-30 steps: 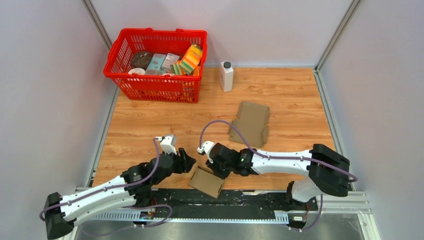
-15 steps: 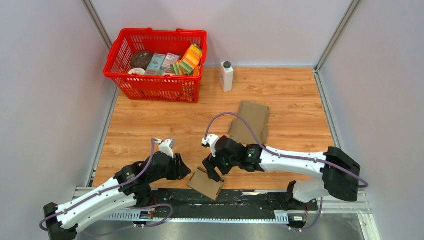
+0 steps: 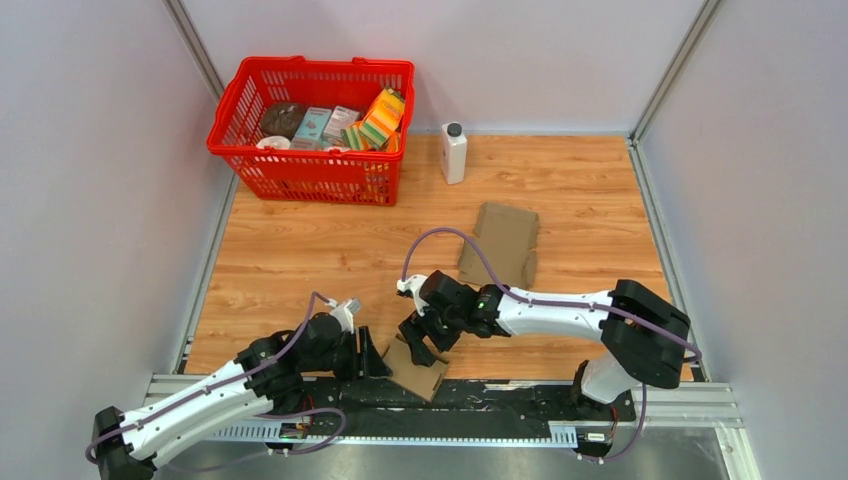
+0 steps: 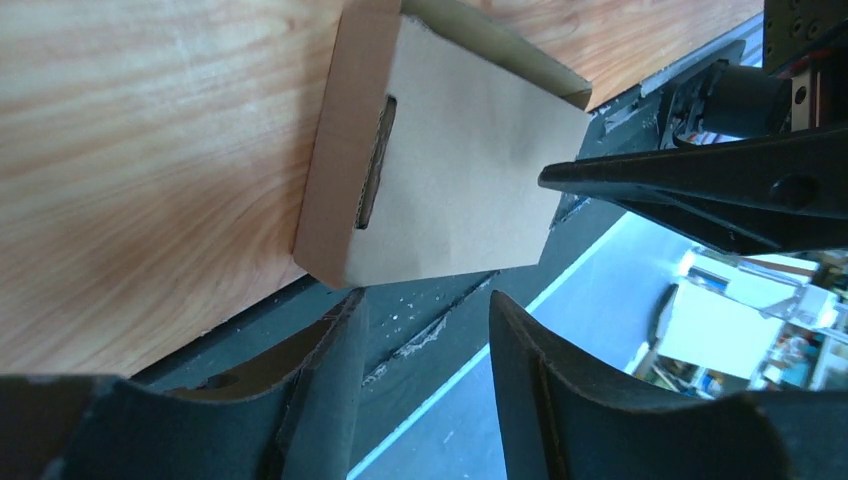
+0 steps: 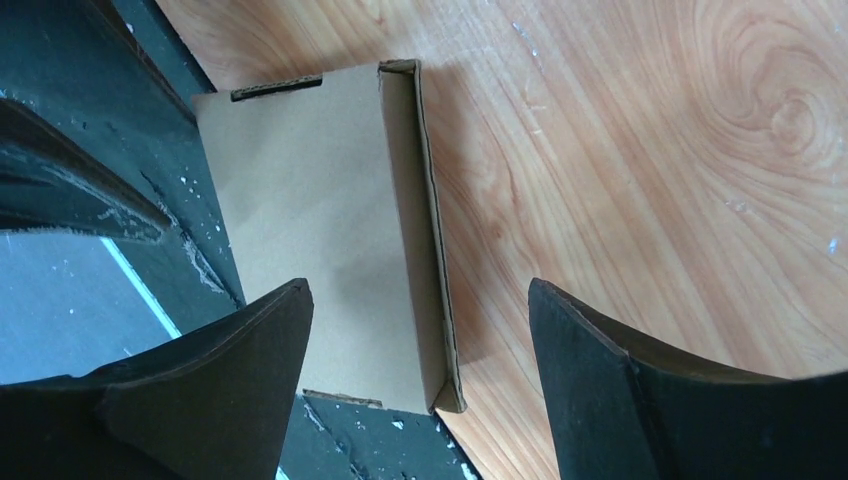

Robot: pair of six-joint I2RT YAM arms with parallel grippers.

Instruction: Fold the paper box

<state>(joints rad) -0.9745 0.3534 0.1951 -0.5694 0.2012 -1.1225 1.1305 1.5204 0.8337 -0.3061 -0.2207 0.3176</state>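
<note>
Box [image 3: 414, 366]: brown card, lying flat at the table's near edge, part on the wood and part overhanging the rail [image 3: 500, 395]. One long side wall stands up on the side away from the rail. A slot shows in a short end. It looks only partly folded.

Left gripper [image 3: 368, 350]: low, right at the rail, just beside the box's left end. Fingers apart, nothing between them. The left wrist view looks along the rail at the slotted end, with the gap in front of the gripper [image 4: 425, 312] empty.

Right gripper [image 3: 420, 344]: above the box, on the side away from the rail and pointing down. Fingers wide apart and gripping nothing. In the right wrist view the raised wall sits between them, below the gripper [image 5: 415, 298]. Whether a tip touches the card, cannot tell.

Neither arm holds the box.

Risks, as judged:
- The box is light, unheld and already over the rail. A sideways nudge from either finger could slide it off the wood and onto the rail, out of easy reach.
- Closing on the raised wall from above could crush or flatten it rather than crease it.
- The card lies flush, so a finger trying to get under it may only push it along.
- Both grippers crowd the same small spot by the rail. One could strike the other if they move in together.
</note>
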